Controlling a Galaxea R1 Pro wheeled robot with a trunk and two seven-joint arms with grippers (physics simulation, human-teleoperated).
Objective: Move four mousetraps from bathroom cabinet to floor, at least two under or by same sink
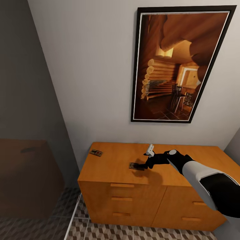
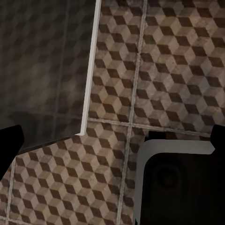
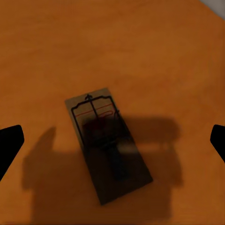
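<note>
Hovering wide open and empty, the right gripper (image 1: 142,162) sits directly over a mousetrap (image 1: 137,166) lying flat on the cabinet (image 1: 140,186) top, its long axis running eleven-to-five between the fingers in the right wrist view.

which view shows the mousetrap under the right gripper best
The right wrist view: the flat brown wooden mousetrap lies centred between the spread fingers, its dark metal fittings legible. The head view shows it small and shadowed on the orange-brown cabinet.
</note>
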